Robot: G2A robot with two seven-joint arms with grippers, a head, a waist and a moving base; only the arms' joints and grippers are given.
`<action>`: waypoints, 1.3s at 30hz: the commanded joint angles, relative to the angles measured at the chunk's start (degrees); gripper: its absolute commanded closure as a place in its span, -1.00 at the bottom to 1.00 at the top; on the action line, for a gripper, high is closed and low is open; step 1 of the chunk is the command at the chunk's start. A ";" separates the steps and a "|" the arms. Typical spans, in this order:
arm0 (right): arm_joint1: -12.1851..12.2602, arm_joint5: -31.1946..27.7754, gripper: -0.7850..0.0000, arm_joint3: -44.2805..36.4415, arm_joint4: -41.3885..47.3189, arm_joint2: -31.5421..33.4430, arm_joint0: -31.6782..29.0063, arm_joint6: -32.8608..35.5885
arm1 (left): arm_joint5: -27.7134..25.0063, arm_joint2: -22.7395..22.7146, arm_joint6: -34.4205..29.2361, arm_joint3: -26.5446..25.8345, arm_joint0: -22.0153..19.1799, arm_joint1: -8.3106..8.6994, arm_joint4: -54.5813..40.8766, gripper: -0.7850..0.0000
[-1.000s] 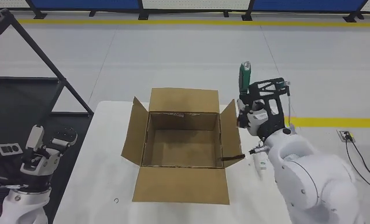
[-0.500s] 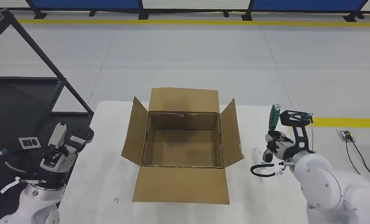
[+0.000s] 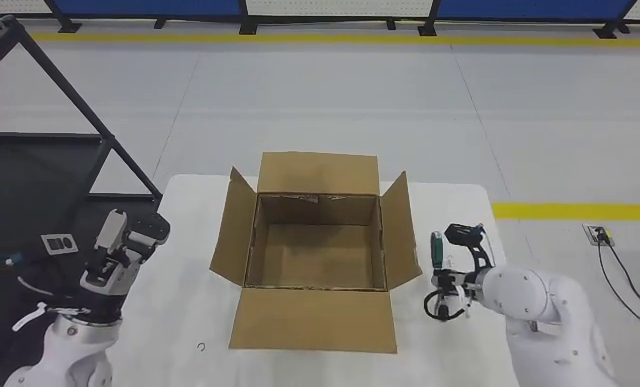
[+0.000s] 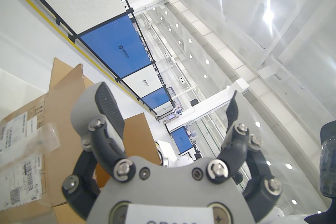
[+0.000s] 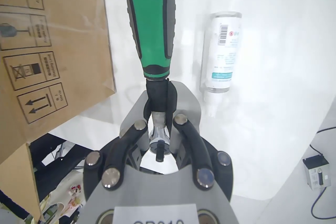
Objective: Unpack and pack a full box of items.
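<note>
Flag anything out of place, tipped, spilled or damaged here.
Nothing looks spilled or damaged. The white bottle lies on its side on the table near the cardboard box, not upright. The right gripper grips the green-handled tool by its metal neck, the whole handle sticking out beyond it.

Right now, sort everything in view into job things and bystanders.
Job: open brown cardboard box; green-handled metal ratchet, gripped by right end effector; clear white-labelled bottle lying on the white table.
Bystanders: black metal frame; grey cabled box on the floor.
</note>
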 commanded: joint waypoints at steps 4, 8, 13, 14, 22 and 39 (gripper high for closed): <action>0.03 0.46 1.00 5.51 -1.90 -3.44 3.06 1.18 | -0.03 0.26 0.12 -0.01 -0.08 0.03 0.21 -1.00; 0.03 0.98 1.00 9.69 -2.65 -5.21 5.23 1.70 | -0.02 0.19 0.43 0.03 -0.03 0.04 0.28 -1.00; 0.04 1.48 1.00 13.40 -2.31 -6.24 7.25 0.75 | -0.01 -0.10 0.50 0.00 0.07 0.08 0.21 -1.00; 0.08 1.44 1.00 14.17 -2.24 -6.32 7.56 0.72 | 0.04 -0.16 0.48 -0.08 0.09 0.10 0.17 -1.00; 0.28 1.69 0.73 19.30 -1.86 -7.26 9.81 0.78 | 0.01 -0.60 0.42 -0.20 0.12 0.17 -0.07 -1.00; 1.44 2.34 0.40 7.61 0.25 -4.89 5.67 -0.75 | -0.28 -0.97 0.15 -0.22 0.39 0.29 -0.61 -1.00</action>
